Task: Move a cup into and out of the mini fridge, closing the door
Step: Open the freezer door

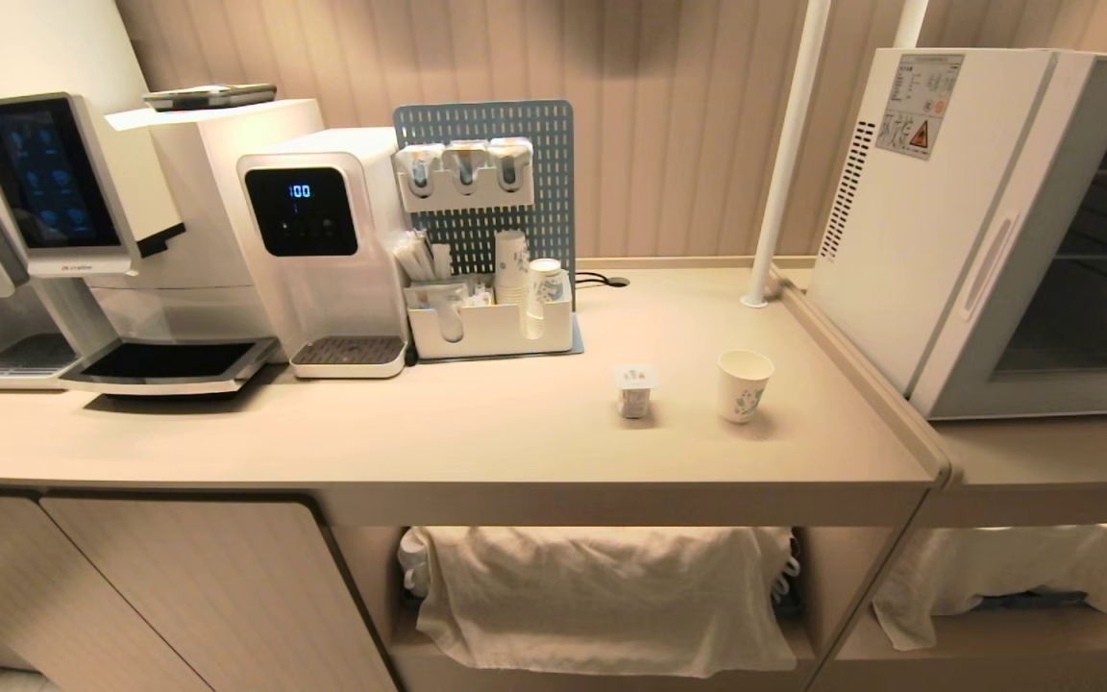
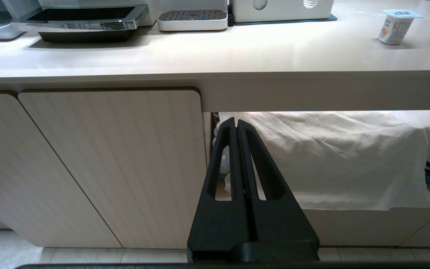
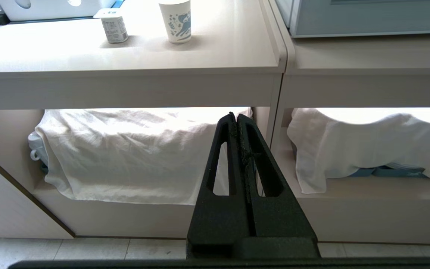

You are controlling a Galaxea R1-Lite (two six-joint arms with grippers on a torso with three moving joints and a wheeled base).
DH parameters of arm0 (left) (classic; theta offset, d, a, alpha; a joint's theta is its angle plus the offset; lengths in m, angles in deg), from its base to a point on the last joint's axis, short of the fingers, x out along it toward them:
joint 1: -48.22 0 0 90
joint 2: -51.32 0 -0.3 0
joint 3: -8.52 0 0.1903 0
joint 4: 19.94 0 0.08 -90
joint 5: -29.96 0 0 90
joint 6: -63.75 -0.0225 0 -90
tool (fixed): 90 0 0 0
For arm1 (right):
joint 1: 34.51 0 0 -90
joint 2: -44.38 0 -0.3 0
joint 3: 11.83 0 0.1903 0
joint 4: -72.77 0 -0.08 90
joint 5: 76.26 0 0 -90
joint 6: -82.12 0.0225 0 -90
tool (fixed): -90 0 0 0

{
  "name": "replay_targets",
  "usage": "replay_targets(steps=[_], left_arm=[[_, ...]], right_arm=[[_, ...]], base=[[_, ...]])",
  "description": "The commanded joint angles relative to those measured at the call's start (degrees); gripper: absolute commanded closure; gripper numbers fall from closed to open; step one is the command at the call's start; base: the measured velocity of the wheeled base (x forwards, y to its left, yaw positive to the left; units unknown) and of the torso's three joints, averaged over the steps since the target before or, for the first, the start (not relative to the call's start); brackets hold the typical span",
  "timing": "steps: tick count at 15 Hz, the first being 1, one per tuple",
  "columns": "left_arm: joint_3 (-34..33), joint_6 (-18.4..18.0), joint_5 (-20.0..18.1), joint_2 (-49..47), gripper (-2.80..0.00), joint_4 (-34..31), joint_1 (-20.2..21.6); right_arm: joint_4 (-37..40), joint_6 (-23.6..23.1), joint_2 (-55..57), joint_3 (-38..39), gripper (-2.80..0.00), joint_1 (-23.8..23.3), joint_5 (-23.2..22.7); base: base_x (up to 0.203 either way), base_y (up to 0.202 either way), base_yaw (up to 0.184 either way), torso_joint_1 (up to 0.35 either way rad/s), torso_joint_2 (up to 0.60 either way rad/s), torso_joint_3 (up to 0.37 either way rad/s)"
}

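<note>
On the worktop (image 1: 477, 432) the cup (image 1: 744, 383) stands just beside a little foil-topped pot (image 1: 634, 389), left of the mini fridge (image 1: 938, 221). Its door (image 1: 1053, 240) looks shut. Both our pincers, left pincer (image 2: 236, 121) and right pincer (image 3: 236, 116), hang low, pressed together, holding nothing. We should open the door first, pulling gently.

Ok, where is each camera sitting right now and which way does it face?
Head view: high, looking down on the counter; cup, mini fridge with door closed; no arm shows.
Left wrist view: below counter level, facing the cabinet; shut left gripper.
Right wrist view: equally low, facing cloth-draped shelves; shut right gripper.
Shared: cup, head and right wrist views.
</note>
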Motion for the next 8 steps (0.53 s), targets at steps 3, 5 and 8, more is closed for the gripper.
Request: replay_targets(steps=[3,5,8], left_arm=[[-0.01,0.64,-0.04,0.02,0.0,0.22,0.0],[-0.01,0.64,-0.04,0.02,0.0,0.22,0.0],[-0.01,0.18,-0.04,0.02,0.0,0.39,0.0]], right_arm=[[0.14,0.34,0.09,0.01,0.0,0.06,0.0],[0.07,0.42,0.09,0.01,0.0,0.06,0.0],[0.1,0.51,0.09,0.01,0.0,0.06,0.08]], base=[[0.0,0.0,0.0,0.0,0.0,0.0],[0.0,0.0,0.0,0.0,0.0,0.0],[0.069,-0.043,0.004,-0.003,-0.01,0.001]])
